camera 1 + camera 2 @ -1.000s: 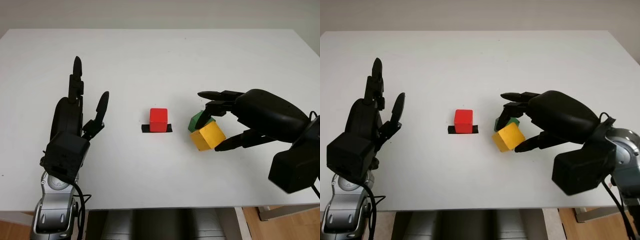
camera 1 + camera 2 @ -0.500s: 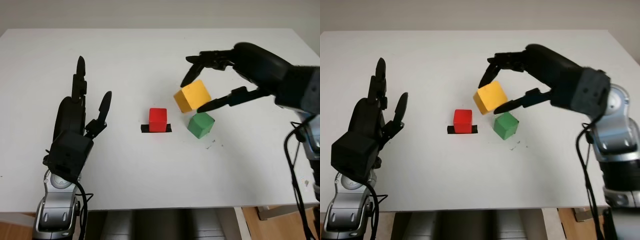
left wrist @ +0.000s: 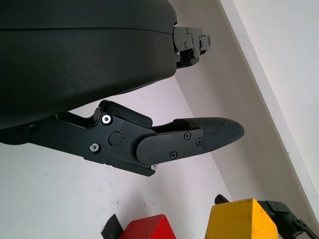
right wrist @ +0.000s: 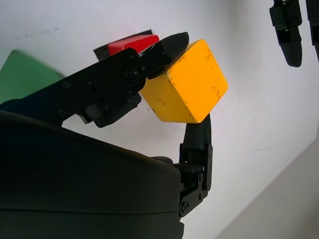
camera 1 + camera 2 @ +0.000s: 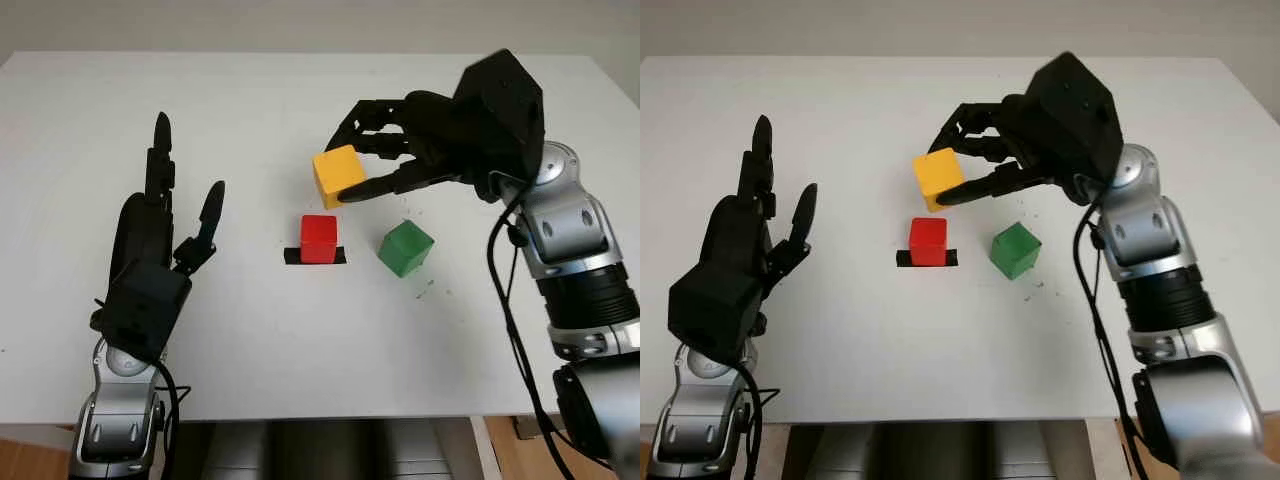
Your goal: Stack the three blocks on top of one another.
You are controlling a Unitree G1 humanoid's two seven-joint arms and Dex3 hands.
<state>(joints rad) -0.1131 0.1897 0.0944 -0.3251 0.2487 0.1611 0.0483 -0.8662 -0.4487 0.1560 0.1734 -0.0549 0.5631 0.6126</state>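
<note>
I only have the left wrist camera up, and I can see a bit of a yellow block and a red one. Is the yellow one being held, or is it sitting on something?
Observer: It is held. The right hand grips the yellow block in the air, above and a little behind the red block.
Operator: Is the red block loose on the table?
Observer: It stands on a strip of black tape near the middle of the white table, with nothing on top of it.
Operator: Where is the third block?
Observer: The green block sits on the table on the red block's right-arm side, apart from it and touched by neither hand.
Operator: And my left hand?
Observer: The left hand is open, well clear of the blocks.
</note>
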